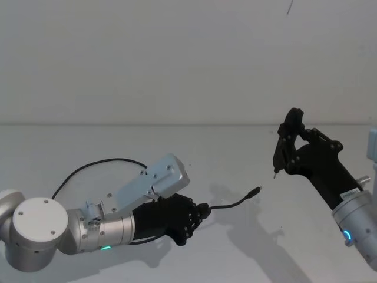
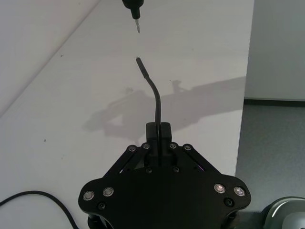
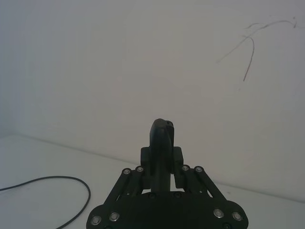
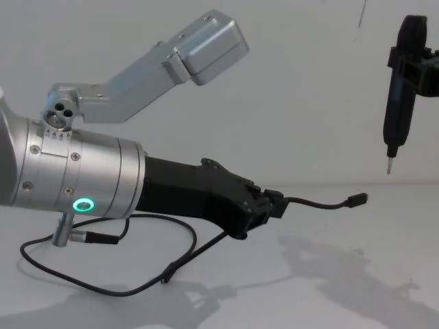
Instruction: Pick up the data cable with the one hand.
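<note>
The data cable [image 1: 232, 204] is a thin black cord on the white table [image 1: 247, 253]. My left gripper [image 1: 203, 211] is shut on it a short way from one end. That free end curves out to the right, and its small plug [image 4: 357, 199] hangs above the tabletop. In the left wrist view the cable [image 2: 155, 95] rises from between the shut fingertips [image 2: 152, 130]. The rest of the cable loops back behind the left arm [image 1: 100, 164] and lies slack on the table [image 4: 137, 288]. My right gripper [image 1: 293, 134] is raised at the right, shut on a slim black tool [image 4: 401, 96].
The tool's pin tip [image 1: 275, 175] points down, just beyond and above the cable's plug. A short wire with a silver barrel plug [image 4: 89, 236] hangs under the left arm. A plain white wall [image 1: 188, 59] stands behind the table. The table's edge [image 2: 242, 119] drops off to a grey floor.
</note>
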